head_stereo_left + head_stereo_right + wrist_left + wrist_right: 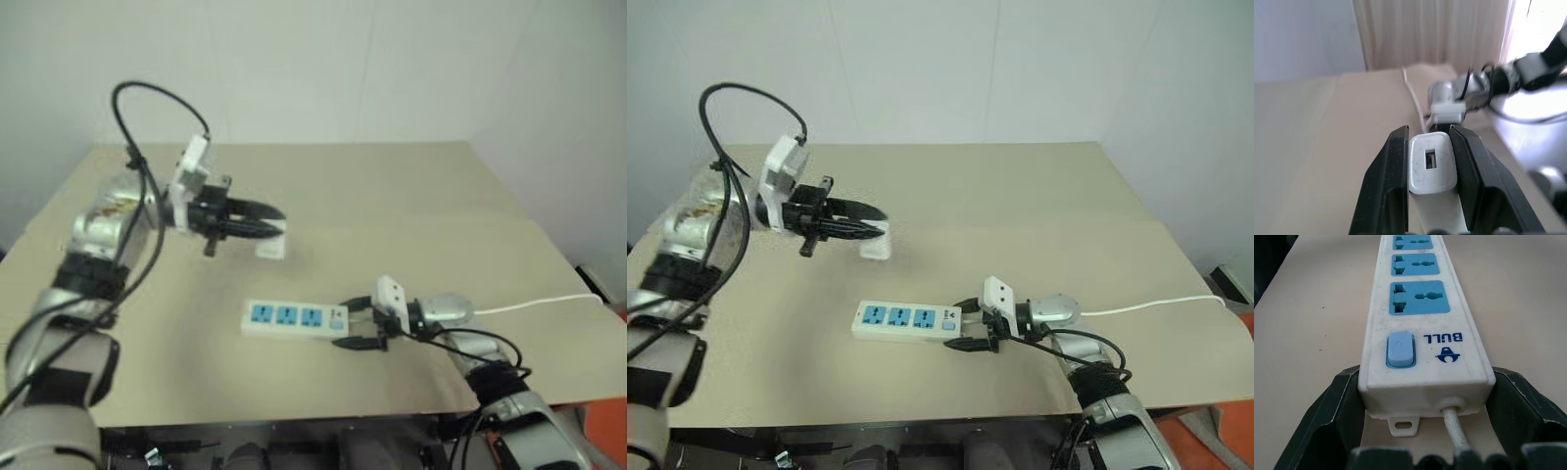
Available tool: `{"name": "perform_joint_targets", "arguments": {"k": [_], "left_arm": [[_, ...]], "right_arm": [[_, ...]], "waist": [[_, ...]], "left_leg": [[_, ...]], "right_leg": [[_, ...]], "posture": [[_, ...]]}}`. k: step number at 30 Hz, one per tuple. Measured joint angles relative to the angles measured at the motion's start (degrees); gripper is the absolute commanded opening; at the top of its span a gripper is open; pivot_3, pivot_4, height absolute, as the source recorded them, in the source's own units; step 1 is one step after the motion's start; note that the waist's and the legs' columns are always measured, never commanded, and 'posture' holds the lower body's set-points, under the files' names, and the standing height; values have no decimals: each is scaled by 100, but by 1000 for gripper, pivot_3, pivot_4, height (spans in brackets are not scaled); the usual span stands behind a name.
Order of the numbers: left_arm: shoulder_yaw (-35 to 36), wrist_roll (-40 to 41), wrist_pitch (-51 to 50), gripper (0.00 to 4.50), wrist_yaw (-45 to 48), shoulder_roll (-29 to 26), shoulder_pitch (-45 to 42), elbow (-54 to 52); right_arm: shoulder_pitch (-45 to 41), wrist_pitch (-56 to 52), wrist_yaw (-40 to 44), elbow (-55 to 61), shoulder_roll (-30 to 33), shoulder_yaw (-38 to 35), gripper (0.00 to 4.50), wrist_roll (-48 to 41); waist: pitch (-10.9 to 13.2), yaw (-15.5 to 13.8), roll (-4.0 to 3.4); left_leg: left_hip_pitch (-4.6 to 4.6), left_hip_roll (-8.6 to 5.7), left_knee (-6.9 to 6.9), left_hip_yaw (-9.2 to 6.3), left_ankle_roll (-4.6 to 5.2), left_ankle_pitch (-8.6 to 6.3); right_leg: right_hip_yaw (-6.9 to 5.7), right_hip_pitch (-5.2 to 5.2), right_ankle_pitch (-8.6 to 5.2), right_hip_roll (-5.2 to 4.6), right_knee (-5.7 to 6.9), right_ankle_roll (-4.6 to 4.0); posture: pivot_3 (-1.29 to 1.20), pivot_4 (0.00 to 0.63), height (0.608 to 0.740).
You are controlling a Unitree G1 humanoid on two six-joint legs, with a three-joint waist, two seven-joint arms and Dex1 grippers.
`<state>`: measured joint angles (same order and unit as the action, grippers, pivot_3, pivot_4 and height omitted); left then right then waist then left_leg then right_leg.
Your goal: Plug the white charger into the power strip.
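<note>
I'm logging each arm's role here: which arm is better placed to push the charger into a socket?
The left. Its tool is shut on the white charger, raised above the table. The right tool straddles the switch end of the power strip, so it is better placed to steady that.

You were probably working in a bare test room or lab: a plain beige table (411, 196) stood against blank white walls (323, 69), pale curtains (1435, 34) hung beside a bright window (1537, 19), and no homely furnishings were visible around it.
</note>
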<state>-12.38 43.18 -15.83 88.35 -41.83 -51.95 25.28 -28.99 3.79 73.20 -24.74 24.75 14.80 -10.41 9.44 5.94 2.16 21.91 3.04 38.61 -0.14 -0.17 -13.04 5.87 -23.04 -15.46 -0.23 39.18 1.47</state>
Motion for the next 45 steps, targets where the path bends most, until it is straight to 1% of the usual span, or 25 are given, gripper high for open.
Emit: {"name": "perform_joint_targets", "arguments": {"k": [3,7,11,14,17,22,28,37,45], "left_arm": [[314,64,-53,976,178,364,541,-153],[430,-174,226,976,364,706,951,-143],[292,-425,493,976,386,907,1042,4],[179,-795,866,976,394,1118,1037,204],[81,-1027,1094,976,393,1316,1009,478],[-182,-1372,1616,976,394,1287,938,765],[-248,-1458,1887,976,397,1297,834,1078],[-282,-1394,1954,976,396,1377,748,1302],[-451,-1268,1856,976,396,1402,702,1324]], "right_arm": [[-23,84,-3,-96,-43,-5,3416,11],[13,117,-98,-103,-127,-11,3416,20],[82,117,-226,-48,-255,-14,3416,23],[114,117,-296,-10,-312,-11,3416,41],[182,116,-364,69,-361,-3,3416,65],[211,115,-425,112,-372,5,3416,73],[211,114,-454,110,-372,9,3416,77],[210,115,-463,114,-381,14,3416,89],[193,116,-463,109,-393,16,3416,114]], "waist": [[-1,3,2],[-2,4,3],[-3,30,5],[-3,81,6],[-3,131,6],[-3,136,6],[-3,136,7],[-3,138,7],[-3,145,7]], "left_leg": [[-7,-1,0,-1,0,0],[-24,-2,-1,-6,-1,0],[-48,-7,-20,-4,-2,-1],[-76,-14,-41,-1,-2,-1],[-76,-13,-53,-1,-3,-2],[-78,-13,-71,-5,-3,-2],[-78,-13,-71,-5,-3,-2],[-78,-13,-72,-5,-3,-2],[-78,-13,-73,-6,-3,-2]], "right_leg": [[4,4,4,3,0,-7],[36,7,9,29,0,-16],[69,8,12,43,-1,-18],[91,25,12,49,-7,-18],[107,26,11,60,-10,-18],[118,22,12,70,-15,-18],[123,7,13,74,-15,-17],[125,4,13,77,-15,-17],[129,1,14,79,-15,-17]], "posture": [[0,150,740],[0,150,740],[0,150,740],[0,150,740],[0,150,740],[0,150,740],[0,150,740],[0,150,740],[0,150,740]]}}
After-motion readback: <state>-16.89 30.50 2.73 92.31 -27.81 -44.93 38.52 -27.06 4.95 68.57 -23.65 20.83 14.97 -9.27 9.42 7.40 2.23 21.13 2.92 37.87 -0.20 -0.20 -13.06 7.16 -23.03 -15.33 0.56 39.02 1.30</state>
